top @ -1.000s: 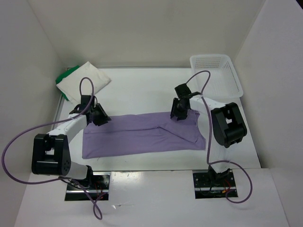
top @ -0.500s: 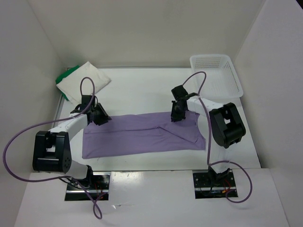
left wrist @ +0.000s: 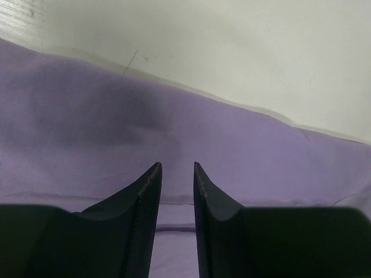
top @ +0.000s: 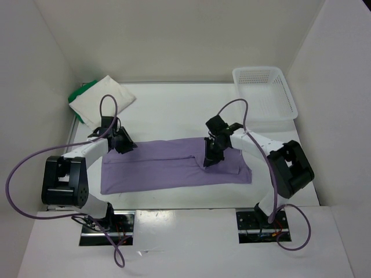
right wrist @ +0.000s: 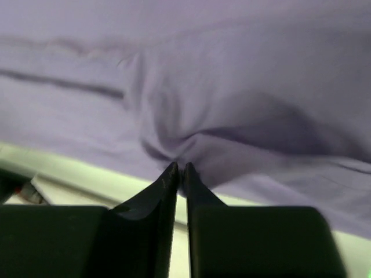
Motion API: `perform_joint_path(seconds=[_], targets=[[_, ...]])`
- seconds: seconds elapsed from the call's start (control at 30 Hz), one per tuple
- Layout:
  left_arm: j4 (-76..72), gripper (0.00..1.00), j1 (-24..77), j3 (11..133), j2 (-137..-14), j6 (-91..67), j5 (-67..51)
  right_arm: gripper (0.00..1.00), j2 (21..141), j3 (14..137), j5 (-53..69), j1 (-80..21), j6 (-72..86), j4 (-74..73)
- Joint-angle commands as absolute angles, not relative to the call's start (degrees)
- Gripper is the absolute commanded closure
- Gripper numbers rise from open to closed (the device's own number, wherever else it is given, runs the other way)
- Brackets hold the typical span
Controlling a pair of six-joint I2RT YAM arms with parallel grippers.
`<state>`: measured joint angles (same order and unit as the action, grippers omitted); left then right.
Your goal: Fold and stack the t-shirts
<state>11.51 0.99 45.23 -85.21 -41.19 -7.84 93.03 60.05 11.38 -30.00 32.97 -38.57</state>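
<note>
Your purple t-shirt point(top: 162, 171) lies flat across the middle of the table point(top: 174, 110), folded into a long strip. In the top view a small part goes under the right gripper and arm, but you can see its far right end.

Your right gripper point(top: 210, 159) is down on the shirt, right of the middle. In the right wrist view the right gripper point(right wrist: 178, 166) has its two fingers pressed almost together, and the purple t-shirt point(right wrist: 232, 87) bunches up into little folds at the tips. It is pinching the cloth. That view is a bit blurry.

Your left gripper point(top: 123, 143) sits at the far left corner of the shirt. From above you cannot see its fingers well. In the left wrist view the left gripper point(left wrist: 177, 165) has a thin gap between its fingers, and the purple t-shirt point(left wrist: 174, 116) looks smooth under them. You cannot tell if the tips touch the cloth.

The white t-shirt point(top: 104, 95) lies folded in the far left corner. The green t-shirt point(top: 76, 94) is under it, and only a small edge peeks out. The basket point(top: 284, 87) stands in the far right corner.
</note>
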Motion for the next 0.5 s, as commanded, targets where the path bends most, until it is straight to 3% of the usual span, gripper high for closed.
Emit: perform_joint_path(seconds=[0.0, 0.13, 0.17, 0.2, 0.23, 0.33, 0.47], targets=[[9.58, 0.65, 0.88, 47.81, -86.3, -42.01, -8.79, 0.81, 91.41, 57.57, 18.8, -32.78, 37.43, -38.5], [9.58, 0.65, 0.88, 49.56, -86.31, -42.01, -8.79, 0.67, 90.36, 58.97, 22.41, -34.28, 39.46, -38.22], [9.58, 0.65, 0.18, 49.57, -86.31, -42.01, -9.31, 0.61, 90.35, 60.71, 22.41, -34.28, 38.85, -39.02], [9.58, 0.65, 0.18, 50.27, -86.31, -42.01, -9.32, 0.48, 90.35, 61.6, 22.41, -34.28, 38.85, -39.98], [9.58, 0.65, -0.35, 51.06, -86.31, -42.01, -9.93, 0.45, 90.35, 62.48, 22.41, -34.28, 37.98, -40.77], [9.58, 0.65, -0.35, 51.68, -86.31, -42.01, -9.93, 0.45, 90.35, 66.0, 20.93, -33.23, 36.31, -43.68], [9.58, 0.65, -0.35, 52.73, -86.31, -42.01, -9.93, 0.67, 89.21, 66.53, 16.44, -28.57, 34.98, -44.21]])
